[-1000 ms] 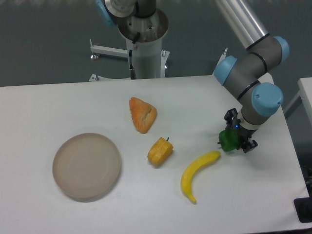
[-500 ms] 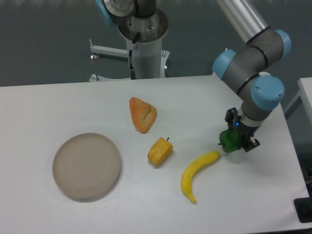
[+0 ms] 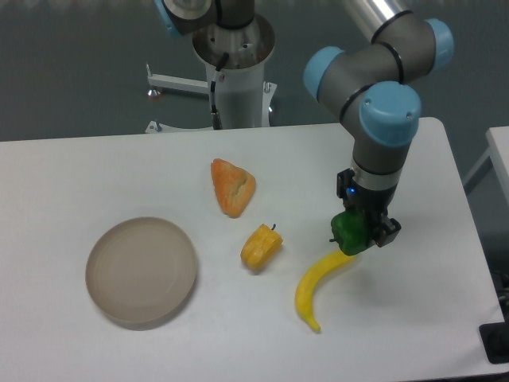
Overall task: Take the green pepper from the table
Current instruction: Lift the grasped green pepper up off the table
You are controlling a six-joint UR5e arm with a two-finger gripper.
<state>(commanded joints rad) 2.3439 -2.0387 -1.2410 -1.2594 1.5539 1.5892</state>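
Pepper [image 3: 348,233] between the fingers [image 3: 362,236], clenched on it from two sides, directly under the wrist. Green, glossy, partly masked by the black finger bodies; short dark stem poking out toward nine o'clock in this view. Seemingly lifted off the white counter [image 3: 95,167], though with a single camera the gap beneath cannot be read for sure.

Key relation: straight below the held pepper, toward six o'clock, the upper tip of the banana [image 3: 317,286], looking nearly in contact with the pepper's underside. Banana body curving away toward seven o'clock. Any downward or seven-o'clock drift likely to knock it; upward travel the safe direction, judged from this layout.

Yellow-orange pepper [image 3: 261,247] at nine o'clock from the fingers, well apart. Orange wedge-shaped piece [image 3: 231,186] toward ten o'clock, farther still. Round beige plate [image 3: 141,271] far off at nine o'clock, near the counter's left side. None of these in the path of a vertical lift.
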